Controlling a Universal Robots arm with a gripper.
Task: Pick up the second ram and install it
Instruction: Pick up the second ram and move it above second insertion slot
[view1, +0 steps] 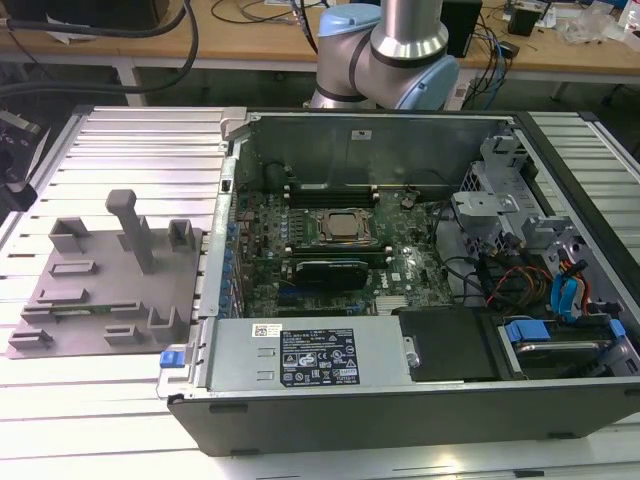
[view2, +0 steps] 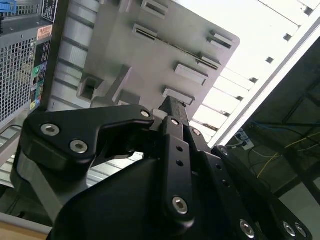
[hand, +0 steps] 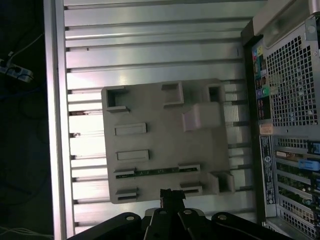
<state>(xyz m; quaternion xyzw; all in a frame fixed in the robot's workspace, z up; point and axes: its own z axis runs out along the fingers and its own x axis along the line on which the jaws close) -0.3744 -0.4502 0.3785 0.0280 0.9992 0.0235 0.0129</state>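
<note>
While the slatted aluminium counter (view1: 120, 140) takes up most of the exterior view, a wooden counter (view1: 250, 40) strung with cables runs along the back of the room.

At the exterior view's left, a grey fixture plate (view1: 110, 290) lies flat on the slats, with raised blocks, slots and one upright post. The second ram (hand: 155, 171) rests in a long slot of this plate. In the first wrist view it shows as a thin green strip standing on its long edge, with nothing gripping it. Its chips are too small to make out.

Just beside the plate, toward the exterior view's right, is an open computer case (view1: 400, 400) lying on its side. The motherboard (view1: 400, 270) faces up, with the CPU socket (view1: 343, 226) near its middle. A blue latch (view1: 172, 357) sits at the case corner nearest the plate. Drive bays and loose wires fill the far right end of the case. I cannot tell what the memory slots around the socket hold.

The arm (view1: 400, 50) rises behind the case, and its upper part is cut off by the picture's edge.

The gripper (hand: 172, 192) hangs above the counter and points down at the plate's edge, well away from the ram's slot. Its fingers are drawn together and hold nothing. In the second wrist view the linkages hide much of the plate.
</note>
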